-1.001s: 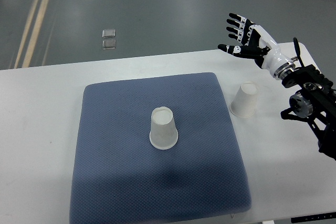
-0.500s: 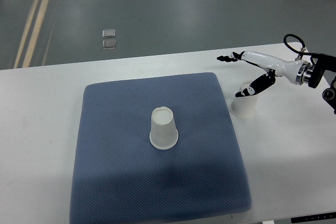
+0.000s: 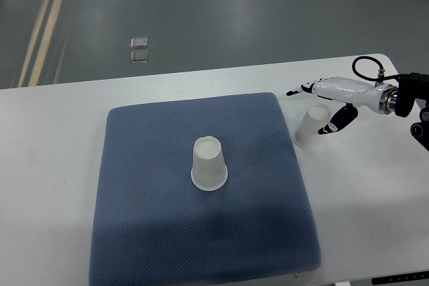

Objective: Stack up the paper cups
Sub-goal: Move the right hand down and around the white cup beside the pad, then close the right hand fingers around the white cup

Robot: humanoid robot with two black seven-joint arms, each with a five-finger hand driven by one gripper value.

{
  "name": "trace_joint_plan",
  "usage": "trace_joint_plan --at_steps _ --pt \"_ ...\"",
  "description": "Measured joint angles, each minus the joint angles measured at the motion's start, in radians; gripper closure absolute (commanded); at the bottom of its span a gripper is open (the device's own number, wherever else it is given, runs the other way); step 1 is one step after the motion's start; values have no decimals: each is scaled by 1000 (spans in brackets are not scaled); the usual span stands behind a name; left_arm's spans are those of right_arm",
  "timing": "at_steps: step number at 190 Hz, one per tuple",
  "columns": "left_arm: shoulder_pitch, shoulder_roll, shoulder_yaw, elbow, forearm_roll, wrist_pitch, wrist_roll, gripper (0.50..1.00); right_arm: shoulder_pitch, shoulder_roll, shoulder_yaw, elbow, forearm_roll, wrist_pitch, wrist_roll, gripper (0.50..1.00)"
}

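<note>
It looked like a lab or test room: a plain white counter (image 3: 53, 138) stood on bare grey polished floor (image 3: 201, 11) filling the frame's top.

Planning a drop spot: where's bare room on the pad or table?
Free: blue pad all around the upside-down cup; white table left of the pad. Crowded: the pad's right edge, where the right hand brackets the second cup.
</note>
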State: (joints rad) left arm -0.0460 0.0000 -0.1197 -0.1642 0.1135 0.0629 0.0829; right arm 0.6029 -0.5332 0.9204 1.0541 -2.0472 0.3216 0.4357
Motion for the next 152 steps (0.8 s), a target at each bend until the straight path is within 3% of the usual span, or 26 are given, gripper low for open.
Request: trace_joint_plan --at_steps 82,152 --pt "0 0 0 0 0 0 0 500 26 8 -83 -58 -27 -79 -1 609" --pt "0 0 0 0 0 0 0 500 38 12 -139 -74 -27 -120 -2 685"
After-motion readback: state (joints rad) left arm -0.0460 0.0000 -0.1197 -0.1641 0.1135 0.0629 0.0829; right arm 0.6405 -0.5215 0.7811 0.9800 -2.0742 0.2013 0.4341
